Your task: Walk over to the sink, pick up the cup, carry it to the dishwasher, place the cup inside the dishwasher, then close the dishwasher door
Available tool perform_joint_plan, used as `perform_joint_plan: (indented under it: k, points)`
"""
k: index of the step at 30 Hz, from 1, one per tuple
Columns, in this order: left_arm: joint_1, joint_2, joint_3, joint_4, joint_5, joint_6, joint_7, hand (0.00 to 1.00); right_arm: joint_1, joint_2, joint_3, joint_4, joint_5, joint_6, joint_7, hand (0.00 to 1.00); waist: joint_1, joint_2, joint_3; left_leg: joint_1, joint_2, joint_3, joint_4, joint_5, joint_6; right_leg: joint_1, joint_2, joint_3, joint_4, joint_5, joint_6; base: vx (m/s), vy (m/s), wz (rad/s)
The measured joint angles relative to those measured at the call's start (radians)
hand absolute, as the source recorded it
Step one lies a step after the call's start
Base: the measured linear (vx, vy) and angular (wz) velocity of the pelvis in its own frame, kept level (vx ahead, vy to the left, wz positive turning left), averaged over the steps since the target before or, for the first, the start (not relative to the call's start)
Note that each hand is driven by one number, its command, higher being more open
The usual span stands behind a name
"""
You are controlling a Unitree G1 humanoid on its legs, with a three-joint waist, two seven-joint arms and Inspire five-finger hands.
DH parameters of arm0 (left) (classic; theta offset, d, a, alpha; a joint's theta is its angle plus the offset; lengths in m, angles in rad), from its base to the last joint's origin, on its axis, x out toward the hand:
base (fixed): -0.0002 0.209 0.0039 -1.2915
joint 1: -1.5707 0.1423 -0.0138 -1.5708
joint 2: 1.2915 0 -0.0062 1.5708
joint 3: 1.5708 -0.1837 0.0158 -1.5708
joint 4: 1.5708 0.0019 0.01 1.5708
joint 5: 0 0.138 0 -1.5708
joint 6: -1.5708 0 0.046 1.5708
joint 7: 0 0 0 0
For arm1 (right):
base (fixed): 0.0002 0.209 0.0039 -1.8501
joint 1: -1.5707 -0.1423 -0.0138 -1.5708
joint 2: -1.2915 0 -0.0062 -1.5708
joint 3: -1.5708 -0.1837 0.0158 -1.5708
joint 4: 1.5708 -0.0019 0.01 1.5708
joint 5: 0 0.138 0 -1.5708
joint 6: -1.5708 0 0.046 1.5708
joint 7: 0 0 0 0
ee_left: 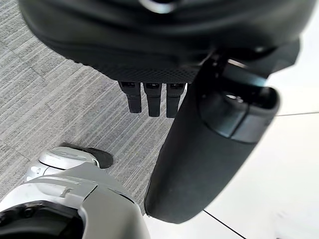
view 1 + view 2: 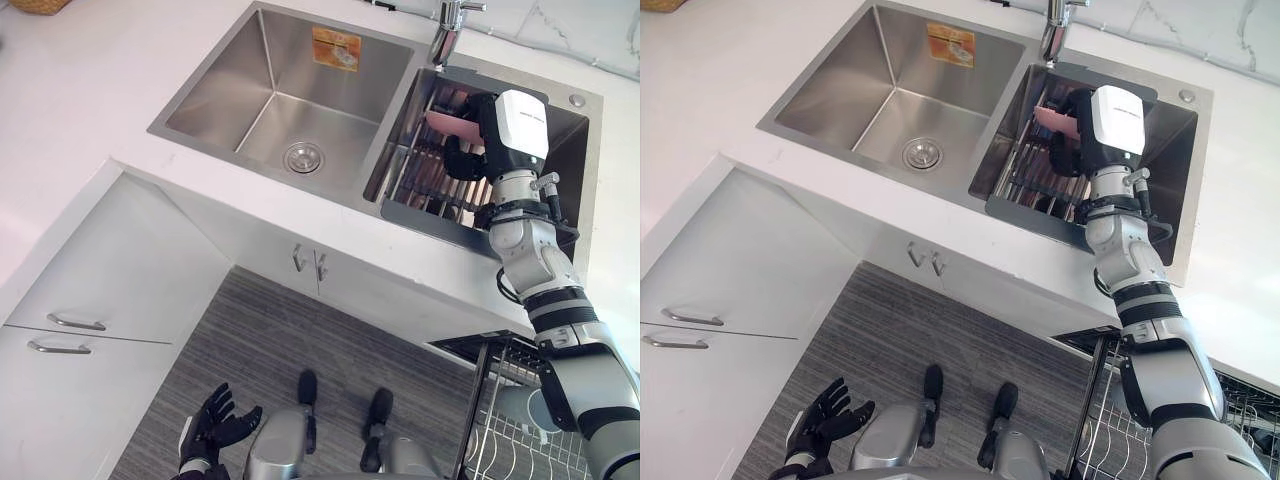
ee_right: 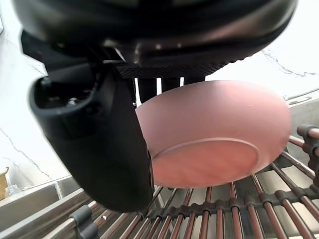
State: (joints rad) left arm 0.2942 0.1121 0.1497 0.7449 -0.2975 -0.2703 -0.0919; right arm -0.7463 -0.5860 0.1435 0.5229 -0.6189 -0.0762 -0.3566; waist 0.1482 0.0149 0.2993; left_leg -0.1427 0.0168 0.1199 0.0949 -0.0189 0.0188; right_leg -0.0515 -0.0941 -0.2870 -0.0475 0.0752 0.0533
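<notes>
We see the pink cup (image 3: pixel 219 134) in the right basin of the sink (image 2: pixel 215 95), over the bars of the metal rack (image 3: pixel 224 219); whether it rests on them we cannot tell. Our right hand (image 2: pixel 462 158) grasps it, thumb on one side, fingers behind. The faucet (image 2: pixel 450 25) stands just beyond. Our left hand (image 2: pixel 215 420) hangs low over the grey floor (image 2: pixel 280 340), fingers relaxed and holding nothing

- A chrome faucet (image 2: pixel 447 35) is standing at the white table's (image 2: pixel 90 90) back edge.
- A wicker basket (image 2: pixel 40 4) is sitting at the table's far left corner.
- White cabinets (image 2: pixel 130 270) are sitting under the table.
</notes>
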Motion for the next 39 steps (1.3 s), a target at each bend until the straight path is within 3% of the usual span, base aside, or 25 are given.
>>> perform_joint_plan:
  k: [3,10,15,18,22,27,30,32,34,37,39]
  points:
    - [0.0,0.0,0.0,-0.002,0.001,-0.001,0.002,0.9,0.02,-0.01,-0.006,-0.077,0.0,-0.004,0.0,0.3,-0.004,0.0,0.0,0.007,0.002,0.01,0.0,-0.005,-0.001,0.002,0.002,0.01,0.0,0.0,0.0,0.02,0.004,-0.1]
    - [0.009,0.0,0.002,-0.037,0.004,-0.001,0.027,0.9,0.234,-0.017,-0.105,-0.433,0.008,-0.066,0.001,0.3,-0.034,-0.001,-0.001,0.065,0.005,0.039,-0.017,-0.022,-0.001,0.039,0.003,0.036,-0.003,-0.001,0.001,0.03,0.012,-0.13]
    - [0.019,0.006,0.005,-0.044,0.006,-0.006,0.062,0.9,0.44,0.059,-0.217,-0.623,0.05,-0.088,0.024,0.3,-0.081,-0.025,-0.027,0.118,0.004,0.076,-0.056,-0.023,-0.002,0.058,0.004,0.067,-0.007,-0.009,0.005,0.03,0.009,-0.2]
    - [0.03,0.006,0.012,-0.044,0.027,-0.005,0.076,0.9,0.567,0.107,-0.254,-0.678,0.081,-0.103,0.05,0.3,-0.109,-0.039,-0.061,0.139,0.008,0.092,-0.059,-0.033,-0.008,0.069,0.008,0.082,-0.009,-0.014,0.005,0.05,-0.006,-0.19]
    - [0.032,0.001,0.025,-0.054,0.04,-0.008,0.103,0.9,0.703,0.172,-0.291,-0.723,0.088,-0.124,0.074,0.3,-0.131,-0.04,-0.093,0.159,0.013,0.114,-0.044,-0.051,-0.013,0.088,0.011,0.1,-0.009,-0.026,0.004,0.02,-0.001,-0.17]
    - [0.037,-0.013,0.042,-0.074,0.083,-0.031,0.139,0.9,0.829,0.211,-0.336,-0.792,0.102,-0.15,0.075,0.3,-0.148,-0.027,-0.118,0.159,0.036,0.128,0.039,-0.098,-0.024,0.102,0.024,0.129,0.0,-0.032,-0.001,-0.02,-0.007,-0.17]
    - [0.062,-0.038,0.042,-0.076,0.083,-0.039,0.146,0.9,0.841,0.222,-0.336,-0.831,0.106,-0.18,0.074,0.3,-0.14,-0.005,-0.141,0.156,0.049,0.089,0.105,-0.145,-0.033,0.075,0.044,0.212,0.015,-0.035,-0.005,-0.04,-0.007,-0.74]
    - [0.076,-0.048,0.042,-0.075,0.083,-0.04,0.152,0.9,0.86,0.229,-0.342,-0.865,0.104,-0.202,0.06,0.3,-0.149,0.0,-0.149,0.152,0.048,0.112,0.106,-0.153,-0.029,0.055,0.046,0.253,0.013,-0.033,-0.002,-0.04,0.023,-0.71]
    - [0.08,-0.052,0.051,-0.075,0.083,-0.041,0.153,0.9,0.887,0.245,-0.367,-0.889,0.096,-0.221,0.039,0.3,-0.162,-0.002,-0.151,0.154,0.043,0.153,0.118,-0.162,-0.022,0.028,0.046,0.316,0.013,0.006,0.011,-0.05,0.066,-0.74]
    - [0.076,-0.055,0.07,-0.075,0.08,-0.041,0.158,0.9,0.887,0.258,-0.373,-0.889,0.077,-0.227,0.023,0.3,-0.161,-0.003,-0.152,0.152,0.039,0.171,0.134,-0.182,-0.011,-0.005,0.055,0.388,0.015,0.033,0.022,-0.04,0.05,-0.83]
    - [0.066,-0.055,0.083,-0.074,0.076,-0.04,0.162,0.9,0.916,0.303,-0.375,-0.891,0.072,-0.229,0.005,0.3,-0.163,-0.005,-0.152,0.154,0.051,0.243,0.161,-0.202,0.003,-0.036,0.038,0.34,0.042,-0.002,-0.004,-0.07,0.073,-1.09]
